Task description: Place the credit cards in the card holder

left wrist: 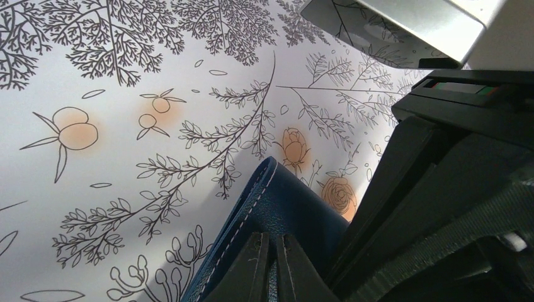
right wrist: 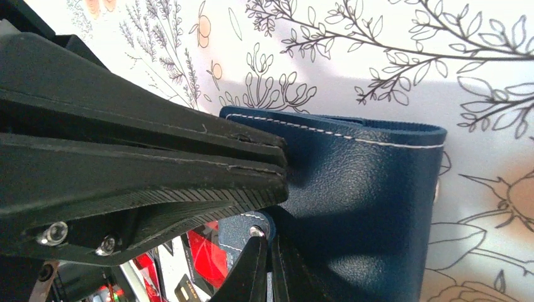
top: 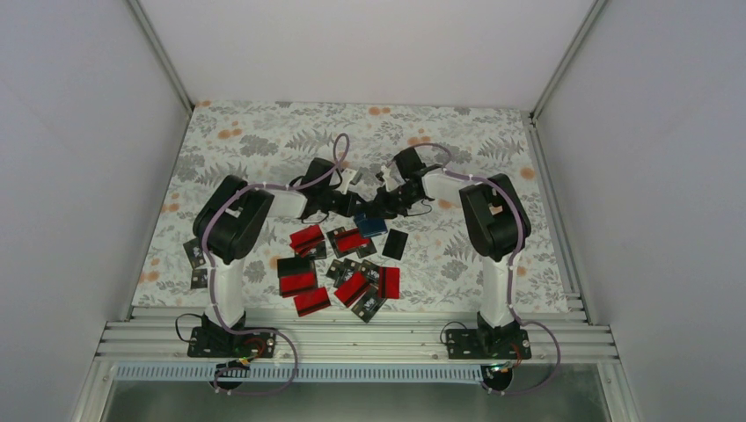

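Observation:
The navy card holder (top: pixel 370 225) sits mid-table between both arms, just above the cards. My left gripper (left wrist: pixel 272 267) is shut on one stitched edge of the card holder (left wrist: pixel 289 204). My right gripper (right wrist: pixel 269 270) is shut on the snap tab of the card holder (right wrist: pixel 365 189), whose elastic band shows at the top. In the overhead view the left gripper (top: pixel 350 209) and right gripper (top: pixel 387 207) meet over it. Several credit cards, some red (top: pixel 307 237) and many black, lie scattered in front. Red cards (right wrist: pixel 208 251) show under the holder.
Two dark cards (top: pixel 195 264) lie apart near the table's left edge. A pile of red and black cards (top: pixel 297 278) lies close to the aluminium rail (top: pixel 352 334) at the front. White walls enclose the floral table cover (top: pixel 264 141) on three sides.

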Controlling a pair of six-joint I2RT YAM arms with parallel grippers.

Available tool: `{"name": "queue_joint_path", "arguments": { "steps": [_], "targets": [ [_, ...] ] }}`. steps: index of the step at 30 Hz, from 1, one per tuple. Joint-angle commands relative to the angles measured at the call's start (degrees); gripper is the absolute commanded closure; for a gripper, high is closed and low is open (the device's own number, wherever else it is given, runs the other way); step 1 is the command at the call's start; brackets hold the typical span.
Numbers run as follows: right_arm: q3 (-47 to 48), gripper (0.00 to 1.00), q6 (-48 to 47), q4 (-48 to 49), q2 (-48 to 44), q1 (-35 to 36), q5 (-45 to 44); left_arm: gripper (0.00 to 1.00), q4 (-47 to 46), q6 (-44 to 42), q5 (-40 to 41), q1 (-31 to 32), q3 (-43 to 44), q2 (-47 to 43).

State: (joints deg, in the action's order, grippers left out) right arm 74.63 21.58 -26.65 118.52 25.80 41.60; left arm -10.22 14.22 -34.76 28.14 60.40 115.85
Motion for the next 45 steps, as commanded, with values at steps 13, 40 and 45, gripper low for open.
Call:
{"name": "queue_joint_path", "arguments": {
  "steps": [13,40,45],
  "targets": [
    [1.00,0.96,1.46,-10.54,1.99,1.62,-14.72,0.96,4.75,-0.95,7.30,0.16,-3.79,0.48],
    [0.75,0.96,3.83,-9.35,0.13,2.56,-12.06,0.97,4.13,-1.39,8.85,0.30,-4.84,0.65],
    [1.65,0.96,4.28,-8.32,0.40,3.02,-11.13,0.98,4.15,-1.47,8.76,0.49,-5.03,0.60]
  ]
}}
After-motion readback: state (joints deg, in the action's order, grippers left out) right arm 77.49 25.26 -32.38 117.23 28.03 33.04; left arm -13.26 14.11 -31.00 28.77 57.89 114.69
